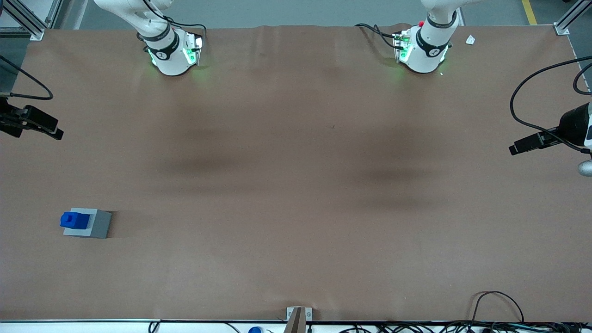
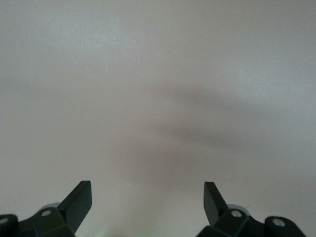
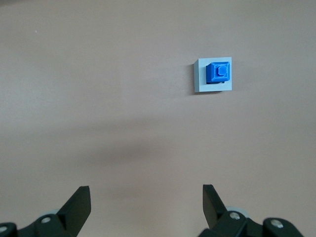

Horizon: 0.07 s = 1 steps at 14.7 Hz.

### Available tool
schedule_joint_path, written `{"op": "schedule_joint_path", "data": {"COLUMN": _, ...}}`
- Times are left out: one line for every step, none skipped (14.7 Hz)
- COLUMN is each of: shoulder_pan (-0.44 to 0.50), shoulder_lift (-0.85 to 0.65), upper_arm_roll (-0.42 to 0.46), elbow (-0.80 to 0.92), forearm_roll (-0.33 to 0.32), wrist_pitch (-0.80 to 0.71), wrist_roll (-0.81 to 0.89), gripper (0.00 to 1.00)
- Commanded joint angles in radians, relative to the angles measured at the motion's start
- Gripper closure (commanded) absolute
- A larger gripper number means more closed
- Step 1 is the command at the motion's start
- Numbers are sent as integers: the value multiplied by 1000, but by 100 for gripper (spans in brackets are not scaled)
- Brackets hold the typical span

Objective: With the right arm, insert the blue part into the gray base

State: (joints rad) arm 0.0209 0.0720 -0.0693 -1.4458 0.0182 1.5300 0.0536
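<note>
The blue part (image 3: pixel 218 73) is sitting in the gray base (image 3: pixel 213 87), looking light, rigid and slick; its flat sides would take pinching. The gripper (image 3: pixel 146 207) is hanging high above the base, spread wide and empty.

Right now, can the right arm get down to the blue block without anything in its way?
Probably yes. The pincer hangs high above the table, open and empty. The blue block sits on the gray box toward the working arm's end, with only bare brown table around it.
</note>
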Motion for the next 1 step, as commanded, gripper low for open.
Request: {"op": "schedule_joint_path", "data": {"shoulder_pan": 11, "shoulder_lift": -21, "upper_arm_roll": 0, "elbow": -25, "forearm_roll": -21, "wrist_pitch": 2, "wrist_roll": 37, "gripper": 0}}
